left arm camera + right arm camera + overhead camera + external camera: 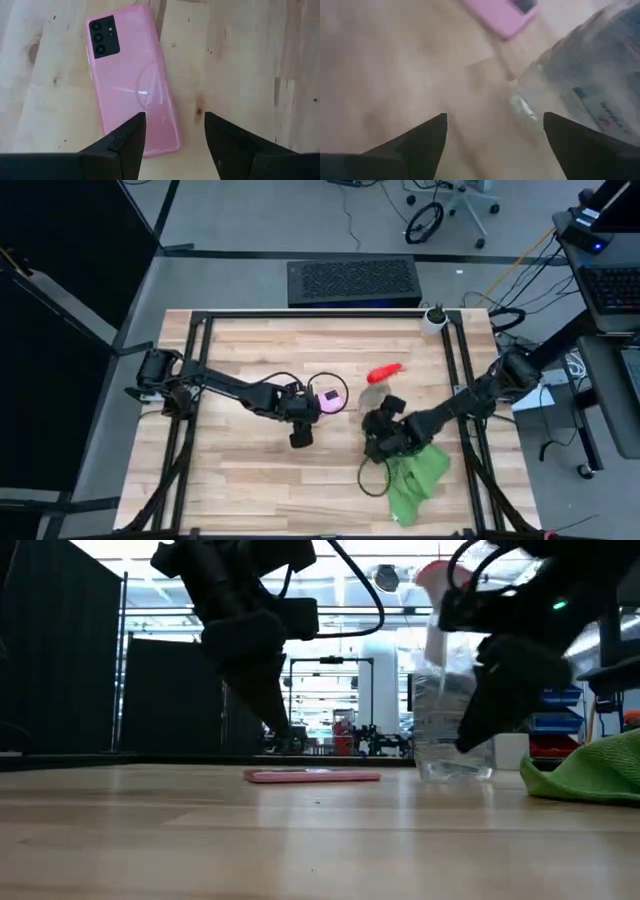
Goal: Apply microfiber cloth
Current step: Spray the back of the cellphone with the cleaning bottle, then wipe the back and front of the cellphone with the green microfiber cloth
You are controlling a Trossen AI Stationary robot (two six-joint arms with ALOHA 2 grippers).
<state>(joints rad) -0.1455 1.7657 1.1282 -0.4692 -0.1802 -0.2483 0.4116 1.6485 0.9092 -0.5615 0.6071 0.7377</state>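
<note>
Low view, near to far: bare wooden table [300, 850] up front, then the microfiber cloth [590, 772] at the right edge, partly cut off by the frame, 1 pink phone lying flat, and 1 clear spray bottle w/ red nozzle standing upright. From above, the cloth [415, 475] sits bunched near the table's front right, part of it hidden under the right arm; its full shape can't be made out. Right gripper [495, 142] hangs just above the wood beside the bottle [590, 85], fingers spread wide, nothing between them; the cloth isn't visible in its wrist view and the bottle label is too blurred to read. Left gripper [175, 137] hovers over the lower end of the phone [132, 80], fingers apart, empty; phone lies back-up, camera cluster showing. Count: 2 arms, 1 phone, 1 bottle, 1 cloth. Beyond the table a dark grilled box [352, 282] sits on the floor; room behind is mostly blur.
</note>
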